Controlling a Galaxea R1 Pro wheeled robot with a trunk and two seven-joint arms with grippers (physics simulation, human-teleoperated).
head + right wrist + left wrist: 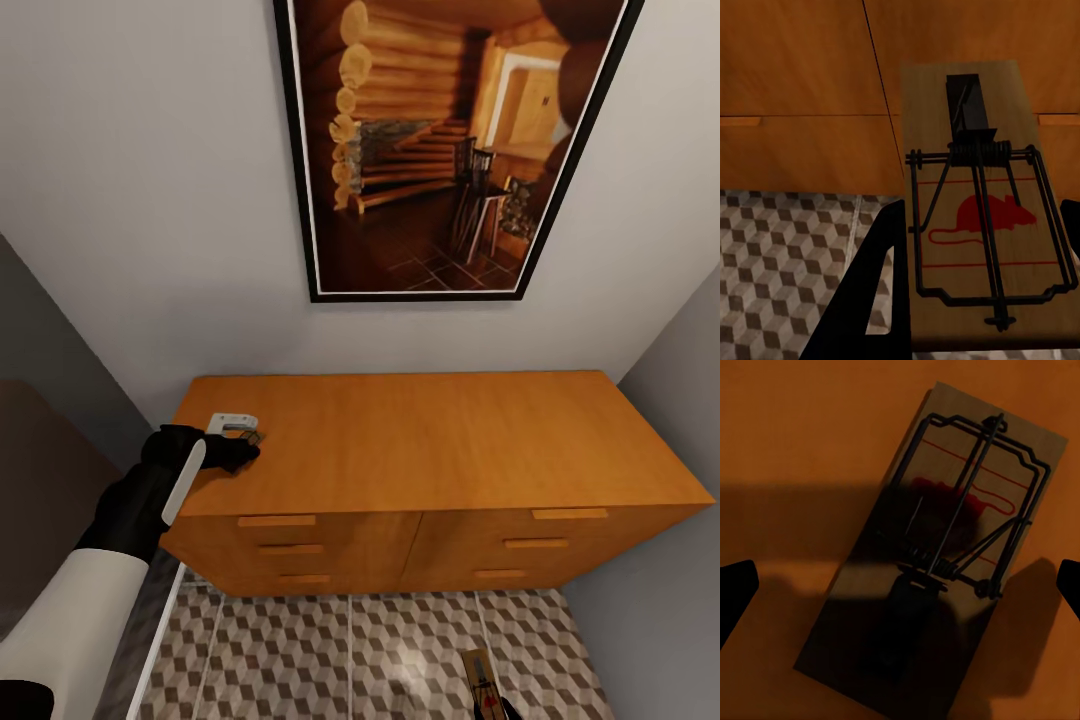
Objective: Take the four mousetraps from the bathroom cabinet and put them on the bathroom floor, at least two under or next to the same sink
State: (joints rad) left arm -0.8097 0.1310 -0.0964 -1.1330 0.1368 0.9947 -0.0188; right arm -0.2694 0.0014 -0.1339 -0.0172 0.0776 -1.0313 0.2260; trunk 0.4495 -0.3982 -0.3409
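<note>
Two mousetraps: one on cabinet (440,440) top (937,555), one held low over floor (979,210). One cabinet, six drawer handles (276,520) visible. One framed picture (450,140). One tiled floor (330,650).

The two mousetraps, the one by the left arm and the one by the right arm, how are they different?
The left mousetrap lies flat on the cabinet, in shadow between the open left tool. The right mousetrap is held by the right tool above the bathroom floor. Both are tan boards with dark wire and red print.
</note>
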